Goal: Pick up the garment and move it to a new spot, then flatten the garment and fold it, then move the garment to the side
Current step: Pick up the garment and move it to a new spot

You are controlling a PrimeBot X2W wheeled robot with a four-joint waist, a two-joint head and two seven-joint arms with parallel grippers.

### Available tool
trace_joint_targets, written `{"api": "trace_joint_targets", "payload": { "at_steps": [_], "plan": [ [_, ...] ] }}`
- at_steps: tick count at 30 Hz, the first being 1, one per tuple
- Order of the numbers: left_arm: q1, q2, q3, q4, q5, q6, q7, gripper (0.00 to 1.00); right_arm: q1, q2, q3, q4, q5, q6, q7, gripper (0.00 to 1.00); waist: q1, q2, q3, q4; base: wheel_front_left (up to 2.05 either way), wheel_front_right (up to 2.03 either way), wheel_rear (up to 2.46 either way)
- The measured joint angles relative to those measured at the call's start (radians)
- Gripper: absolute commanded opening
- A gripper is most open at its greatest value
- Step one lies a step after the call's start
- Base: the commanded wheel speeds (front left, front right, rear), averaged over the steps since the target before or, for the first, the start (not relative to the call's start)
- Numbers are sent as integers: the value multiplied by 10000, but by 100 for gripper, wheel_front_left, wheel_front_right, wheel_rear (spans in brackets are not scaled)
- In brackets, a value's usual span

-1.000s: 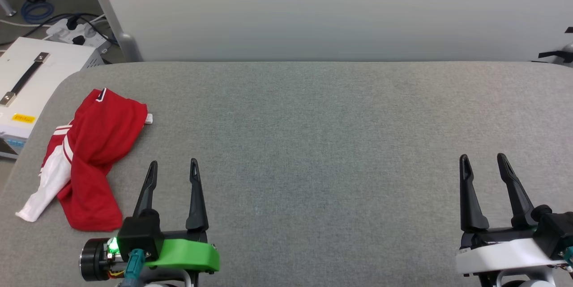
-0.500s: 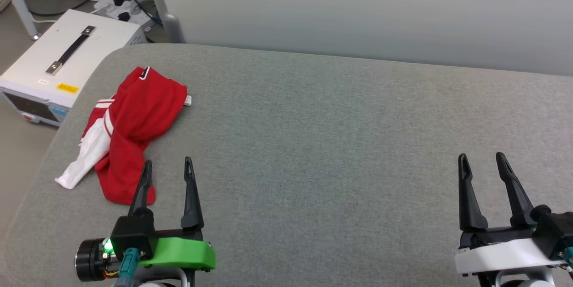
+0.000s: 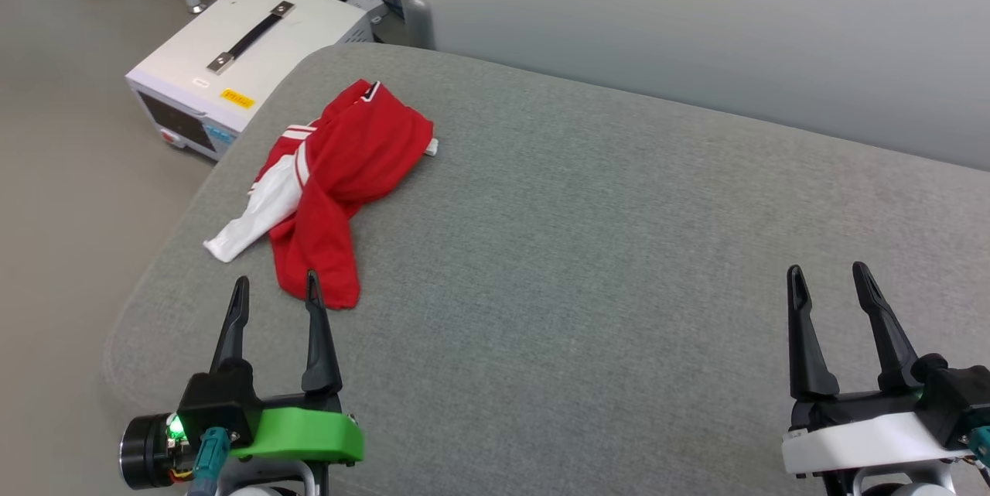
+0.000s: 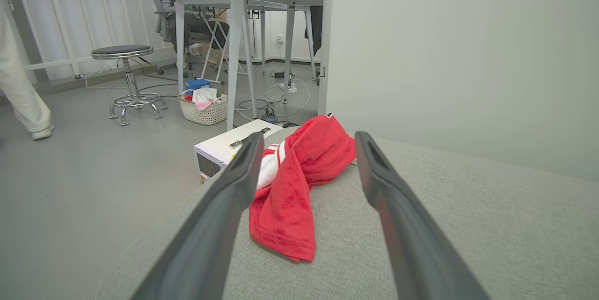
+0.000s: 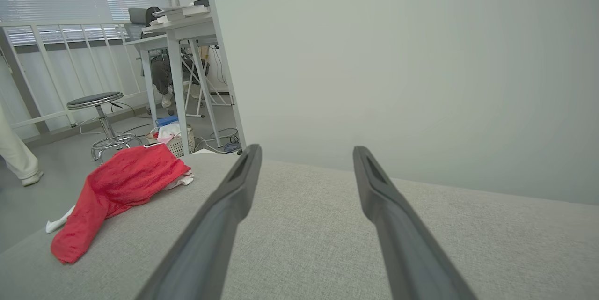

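Lying crumpled just ahead of the left gripper (image 3: 274, 291) and well to the left of the right gripper (image 3: 829, 279), the garment (image 3: 332, 186) is not yet picked up; both claws are held with jaws apart and empty. Moving, flattening, folding and setting aside are all judged to be left. No lettering is shown on the cloth, and the yellow sticker (image 3: 237, 98) on the white case (image 3: 255, 55) beyond it is too small to be read.

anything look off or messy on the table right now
The garment lies crumpled and twisted near the left corner of the table, not flat, with one white sleeve trailing toward the edge. Nothing else stands out.
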Motion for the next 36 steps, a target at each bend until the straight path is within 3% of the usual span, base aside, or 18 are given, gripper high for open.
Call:
{"api": "trace_joint_targets", "payload": {
  "at_steps": [15,23,28,36],
  "plan": [
    [3,0,98,-25,-257,23,0,100,-4,2,40,-56,-161,0,-2,100,0,0,196,1879,0,0,0],
    [-58,0,320,-38,-522,-29,0,100,-35,2,146,-52,-167,0,-2,100,0,0,344,2112,0,0,0],
    [-732,-2,754,-17,-570,-566,0,100,-141,2,190,-71,-276,0,-2,100,0,0,426,1823,0,0,0],
    [-3663,213,2391,543,-796,-2027,0,100,-632,4,265,-443,-794,0,0,100,0,0,992,1220,0,0,0]
  ]
}}
